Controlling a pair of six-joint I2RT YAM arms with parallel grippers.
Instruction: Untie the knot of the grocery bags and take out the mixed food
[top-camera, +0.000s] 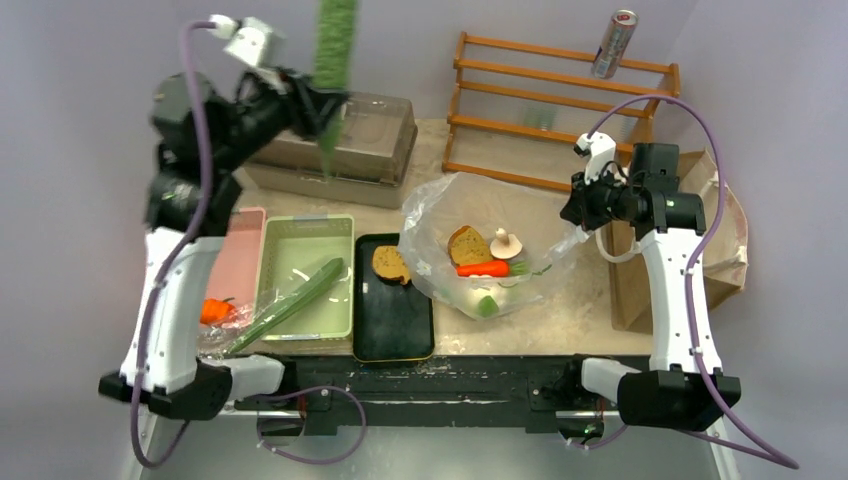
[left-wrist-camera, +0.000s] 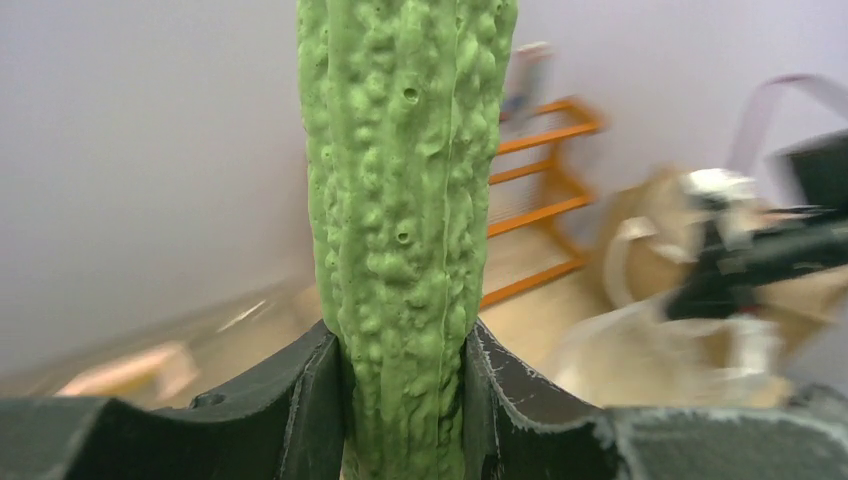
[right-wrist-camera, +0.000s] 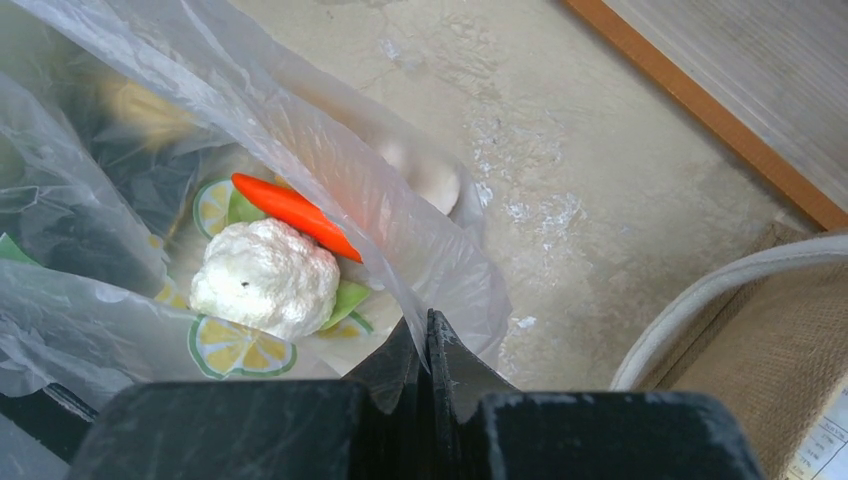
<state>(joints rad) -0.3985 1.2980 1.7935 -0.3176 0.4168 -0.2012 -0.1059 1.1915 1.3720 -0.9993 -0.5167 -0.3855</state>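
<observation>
So, top view first: the left fingers (top-camera: 305, 104) are clamped on a bitter gourd (top-camera: 335, 45). They hold it upright in the air, well left of the transparent plastic bag (top-camera: 425, 215) and above the lidded plastic case (top-camera: 375, 140). The right fingers (top-camera: 578, 212) pinch the bag's right rim, which props the mouth open. Inside the bag are a toast slice (top-camera: 466, 245), a mushroom (top-camera: 505, 243), a carrot (top-camera: 483, 268) and a green pod (top-camera: 487, 305). Just left of the bag is a black tray (top-camera: 395, 330) with a second toast slice (top-camera: 390, 263), and further left a green tray (top-camera: 300, 232) holds a cucumber (top-camera: 295, 300). The brown paper bag (top-camera: 725, 235) is to the bag's right and the wooden rack (top-camera: 560, 110) is behind it.

Left wrist: the fingers grip the gourd around its middle. It looks stiff, light and knobbly, so I'd guess it won't slip.

Right wrist: the fingers are shut tight on a fold of film. A cauliflower (right-wrist-camera: 265, 278) sits deep in the bag, touching the carrot. The film looks thin, floppy and slick, so I'd grab the food itself rather than the plastic. The loose folds over the cauliflower are what's in the way.
</observation>
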